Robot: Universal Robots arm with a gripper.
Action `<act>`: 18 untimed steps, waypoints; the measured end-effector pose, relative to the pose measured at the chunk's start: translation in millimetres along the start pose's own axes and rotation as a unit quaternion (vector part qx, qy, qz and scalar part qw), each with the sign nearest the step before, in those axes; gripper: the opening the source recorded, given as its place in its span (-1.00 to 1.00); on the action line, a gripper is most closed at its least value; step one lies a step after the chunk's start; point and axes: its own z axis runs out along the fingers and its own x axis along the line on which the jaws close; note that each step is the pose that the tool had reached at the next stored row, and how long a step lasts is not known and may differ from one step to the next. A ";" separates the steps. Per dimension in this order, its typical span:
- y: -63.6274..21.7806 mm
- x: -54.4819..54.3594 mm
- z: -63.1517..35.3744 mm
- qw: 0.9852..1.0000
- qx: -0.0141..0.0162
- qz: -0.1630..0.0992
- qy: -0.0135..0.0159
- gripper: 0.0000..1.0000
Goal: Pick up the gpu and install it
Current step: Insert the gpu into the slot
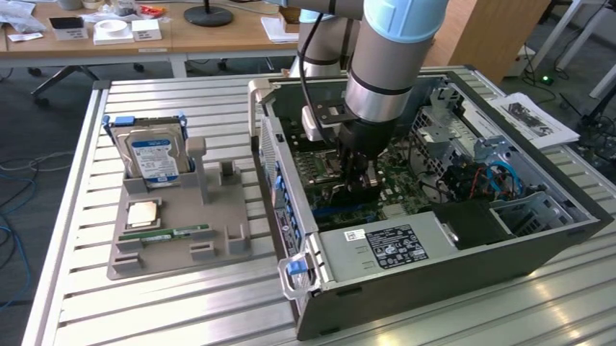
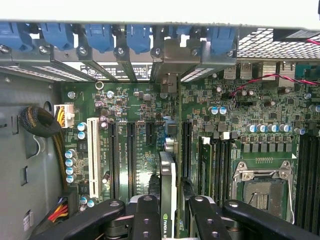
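Observation:
The gpu [image 2: 167,175] is seen edge-on in the wrist view as a thin dark card with a green logo. It stands upright over the motherboard [image 2: 250,110], and its silver end bracket [image 2: 172,55] is at the case's rear slot openings. My gripper [image 2: 172,220] is shut on the gpu, with one black finger [image 2: 147,215] on each side of it. The card lines up with the long black expansion slots [image 2: 131,150]; I cannot tell how deep it sits. In the exterior view my gripper [image 1: 361,176] reaches down inside the open computer case [image 1: 433,245].
Blue slot clips [image 2: 95,35] line the case's rear wall. An open CPU socket [image 2: 262,187] and cable bundles [image 2: 42,125] flank the slots. To the exterior view's left, a grey holder [image 1: 178,238] carries a hard drive [image 1: 154,155], a CPU chip [image 1: 143,213] and a green memory stick [image 1: 173,233].

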 end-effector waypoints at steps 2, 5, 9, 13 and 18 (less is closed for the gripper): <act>0.0 0.0 0.0 1.000 0.000 0.000 0.000 -0.46; 0.0 0.0 0.0 1.000 0.000 0.000 0.000 -0.47; 0.0 0.0 0.0 1.000 0.000 -0.001 0.000 -0.47; 0.0 0.0 0.0 1.000 0.000 -0.002 0.000 -0.47; 0.0 0.0 0.1 1.000 0.000 -0.002 0.000 -0.47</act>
